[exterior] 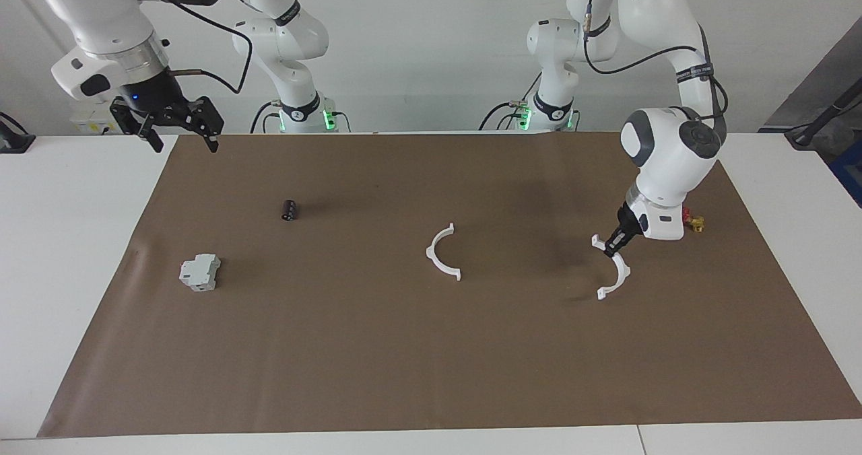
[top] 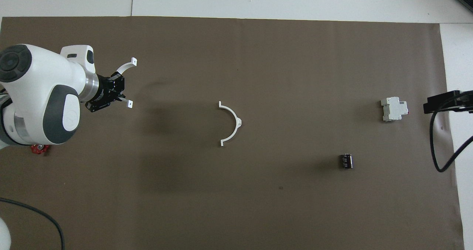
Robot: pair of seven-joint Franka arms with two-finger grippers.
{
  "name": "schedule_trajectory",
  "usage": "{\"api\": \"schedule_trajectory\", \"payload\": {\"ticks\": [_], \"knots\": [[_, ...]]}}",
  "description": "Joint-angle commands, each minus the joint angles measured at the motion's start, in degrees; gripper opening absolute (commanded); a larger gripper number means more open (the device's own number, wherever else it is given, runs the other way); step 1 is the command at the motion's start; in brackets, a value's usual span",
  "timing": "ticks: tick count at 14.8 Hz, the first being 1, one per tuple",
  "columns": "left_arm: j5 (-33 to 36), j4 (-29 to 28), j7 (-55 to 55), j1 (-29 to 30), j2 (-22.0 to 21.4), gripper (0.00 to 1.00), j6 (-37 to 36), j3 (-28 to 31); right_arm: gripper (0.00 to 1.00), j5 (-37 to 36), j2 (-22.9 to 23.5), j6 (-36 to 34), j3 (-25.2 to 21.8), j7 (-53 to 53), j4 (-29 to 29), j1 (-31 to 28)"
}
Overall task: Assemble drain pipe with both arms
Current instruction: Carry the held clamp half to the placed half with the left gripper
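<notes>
Bright, even light; soft shadows.

A plain white wall point(exterior: 431, 44) runs along the top of the facing view. Below it stands a white table point(exterior: 74, 253), mostly covered by a large brown mat point(exterior: 377, 347) with faint vertical creases. A seam divides the tabletop's panels near the mat's edge. Even, soft light casts only pale shadows. A dark grey slanted surface point(exterior: 818, 81) shows at one corner.
</notes>
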Motion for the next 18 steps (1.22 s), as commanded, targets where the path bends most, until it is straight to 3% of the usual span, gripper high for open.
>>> {"api": "schedule_trajectory", "payload": {"ticks": [1, 5, 10, 18], "knots": [[-0.8, 0.8, -10.0, -7.3, 0.7, 0.0, 1.1, 0.9, 1.0, -0.1, -0.6, 0.5, 0.3, -0.9, -0.8, -0.4], [-0.5, -0.3, -21.7, -15.2, 0.8, 0.0, 6.1, 1.0, 1.0, -0.1, -0.6, 0.5, 0.3, -0.9, -0.8, -0.4], [4.6, -7.1, -23.1, -21.1, 2.5, 0.0, 8.8, 1.1, 1.0, -0.1, -0.6, 0.5, 0.3, -0.9, -0.8, -0.4], [7.9, -11.2, -27.3, -24.5, 1.7, 0.0, 9.3, 1.1, 1.0, -0.1, -0.6, 0.5, 0.3, -0.9, -0.8, -0.4]]}}
